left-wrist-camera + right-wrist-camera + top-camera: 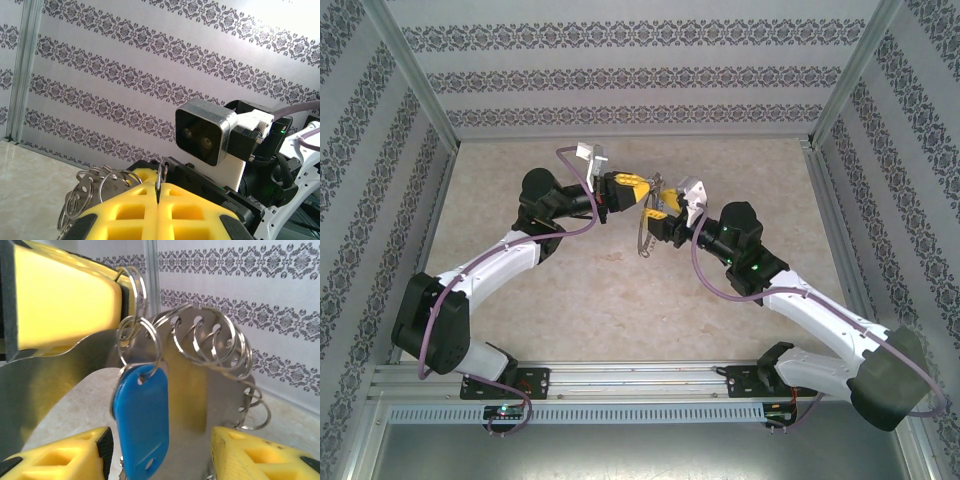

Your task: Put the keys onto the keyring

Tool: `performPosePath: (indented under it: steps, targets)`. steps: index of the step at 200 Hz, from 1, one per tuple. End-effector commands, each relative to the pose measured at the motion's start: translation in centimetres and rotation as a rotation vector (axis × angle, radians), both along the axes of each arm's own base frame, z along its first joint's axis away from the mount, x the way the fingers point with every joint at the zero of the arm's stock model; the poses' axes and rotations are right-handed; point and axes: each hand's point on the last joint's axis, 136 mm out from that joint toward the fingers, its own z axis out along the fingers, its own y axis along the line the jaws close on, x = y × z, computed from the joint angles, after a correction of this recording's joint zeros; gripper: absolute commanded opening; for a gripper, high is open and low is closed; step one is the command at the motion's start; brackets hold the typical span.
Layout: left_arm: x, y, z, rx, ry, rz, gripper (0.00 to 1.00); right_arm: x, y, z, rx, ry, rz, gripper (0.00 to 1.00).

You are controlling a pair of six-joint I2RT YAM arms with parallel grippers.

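Note:
My left gripper [159, 194] is shut on the keyring [161, 176], a thin silvery loop standing edge-on out of its yellow fingers [125, 210]. In the right wrist view that keyring [133, 281] hangs from the left gripper's yellow finger [65, 300]. Linked rings below it carry the key [142, 420], whose blue plastic head hangs down; its blade is cut off at the frame's bottom. My right gripper [160, 462] is open, with the blue head between its fingers [260, 455] and touching neither. From above, both grippers [640, 188] [656, 214] meet mid-table.
A thin silvery metal plate [200, 390] with several split rings [225, 340] through holes along its edge hangs behind the key. The same bunch [642, 238] dangles under the grippers above the beige tabletop [580, 300]. Patterned walls [620, 70] enclose the table.

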Motion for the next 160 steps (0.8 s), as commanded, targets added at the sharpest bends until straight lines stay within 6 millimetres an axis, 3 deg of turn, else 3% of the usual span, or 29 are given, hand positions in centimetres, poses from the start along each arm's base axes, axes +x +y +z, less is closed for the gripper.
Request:
performPosePath:
  steps: [1,31,86,137,160]
  targets:
    - [-1.7,0.1,2.5,-0.051,-0.091,-0.023,0.0,0.2,0.1,2.1,0.01,-0.073,-0.021,0.55]
    - [-1.7,0.0,2.4,-0.051,-0.09,-0.023,0.0,0.0,0.1,2.1,0.001,-0.081,-0.023,0.54]
    - [-1.7,0.0,2.4,-0.054,-0.087,-0.021,0.0,-0.6,-0.3,2.2,-0.006,-0.093,-0.032,0.37]
    - [-1.7,0.0,2.6,-0.058,-0.09,-0.022,0.0,-1.2,-0.3,1.9,-0.016,-0.092,-0.011,0.32]
    - [-1.8,0.0,2.6,-0.063,-0.089,-0.026,0.0,-1.2,-0.1,1.5,-0.025,-0.081,-0.005,0.24]
